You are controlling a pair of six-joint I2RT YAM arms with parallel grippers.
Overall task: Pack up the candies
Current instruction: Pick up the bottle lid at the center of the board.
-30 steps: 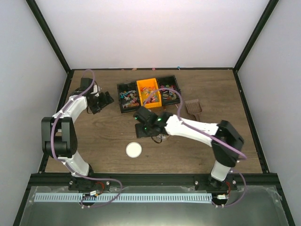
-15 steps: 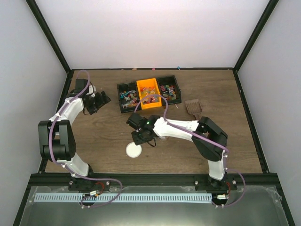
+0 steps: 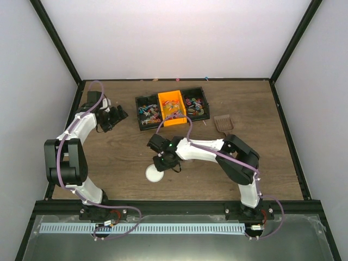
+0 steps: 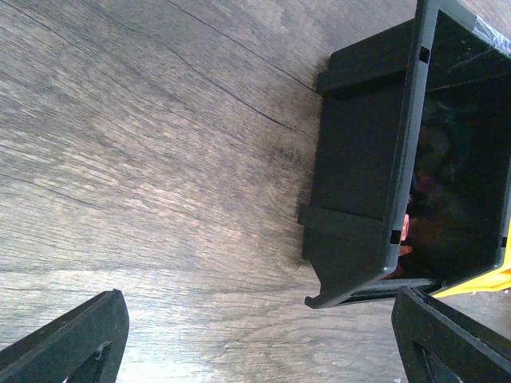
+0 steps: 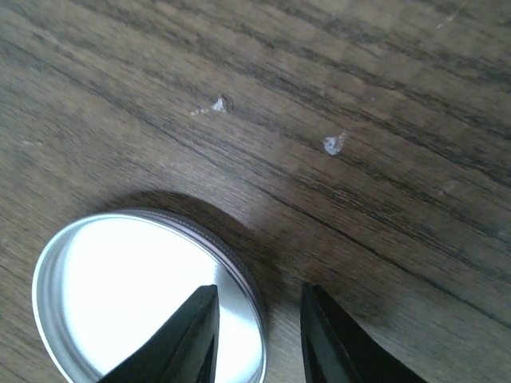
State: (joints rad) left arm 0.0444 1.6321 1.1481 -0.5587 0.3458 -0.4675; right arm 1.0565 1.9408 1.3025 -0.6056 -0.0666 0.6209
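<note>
A brown wood-grain table fills the floor of a booth with plain white walls and black frame posts at the corners.

The right gripper hangs low over the boards with its jaws drawn in but not clamped. In its wrist view one of its fingers sits over the inside of a round silver lid and the other outside it. The lid's rim lies in the gap between them, clear of both. The lid rests flat on the wood, and two tiny pale flecks lie on the grain just ahead of the fingertips.

The candies lie well beyond this gripper, away from the arm bases, in a row of three bins, two black with an orange one between. A brown slotted scoop lies off to the gripper's right, apart from the bins.

The left gripper is spread wide and empty above bare wood. The nearest black bin stands ahead of it and to its right, not touching it.
</note>
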